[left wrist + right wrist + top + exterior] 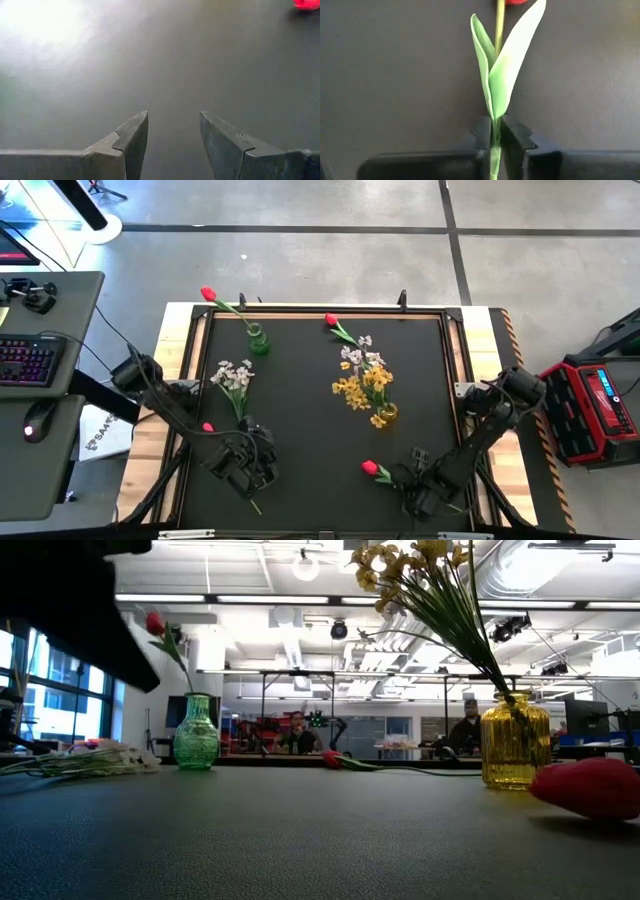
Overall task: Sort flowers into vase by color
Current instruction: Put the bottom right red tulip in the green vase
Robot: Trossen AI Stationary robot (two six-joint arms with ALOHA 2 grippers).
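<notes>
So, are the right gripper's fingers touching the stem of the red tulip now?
Touching. In the right wrist view, the right gripper has both fingers pressed against the green stem of the red tulip, with no gap on either side.

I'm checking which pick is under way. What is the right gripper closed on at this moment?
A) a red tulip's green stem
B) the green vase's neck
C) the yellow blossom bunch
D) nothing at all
A: in the right wrist view the right gripper is shut on the green stem of a red tulip, just below its leaves; the high view shows that tulip lying at the mat's front right.
</notes>
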